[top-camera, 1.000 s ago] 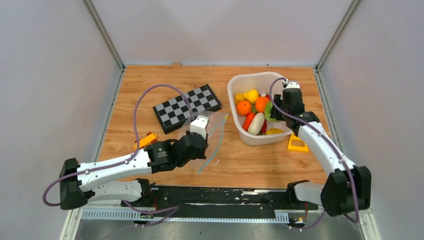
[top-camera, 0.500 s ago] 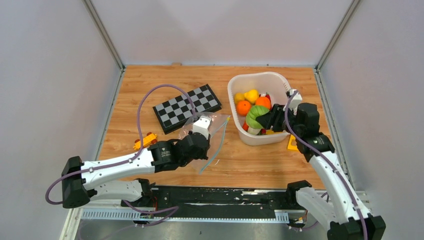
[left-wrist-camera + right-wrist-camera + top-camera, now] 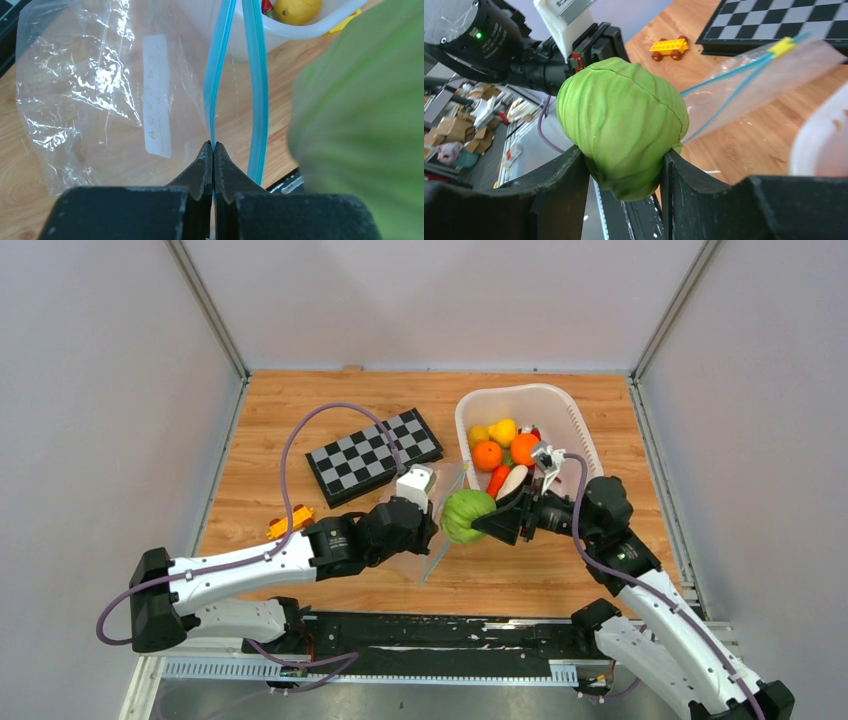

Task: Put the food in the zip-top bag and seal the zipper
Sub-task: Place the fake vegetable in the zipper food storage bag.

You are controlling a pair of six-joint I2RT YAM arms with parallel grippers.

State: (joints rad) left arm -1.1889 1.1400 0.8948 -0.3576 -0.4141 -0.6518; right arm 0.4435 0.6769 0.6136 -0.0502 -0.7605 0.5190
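My right gripper (image 3: 487,521) is shut on the green cabbage (image 3: 467,514), holding it just right of the zip-top bag (image 3: 443,502). In the right wrist view the cabbage (image 3: 621,117) fills the jaws of the right gripper (image 3: 624,162). My left gripper (image 3: 213,146) is shut on one teal zipper (image 3: 218,75) strip, and the other strip (image 3: 258,90) stands apart from it, so the mouth gapes. The clear bag (image 3: 95,95) hangs crinkled over the wood. Other food, including an orange (image 3: 488,455) and a lemon (image 3: 503,430), lies in the white basket (image 3: 578,435).
A chessboard (image 3: 375,454) lies behind the left arm. A yellow toy car (image 3: 290,521) sits at the left near that arm's elbow. The basket stands close behind the right gripper.
The right gripper lifted the cabbage out of the basket and carried it left to the bag's mouth. The left gripper, still gripping the zipper edge, shifted slightly right.
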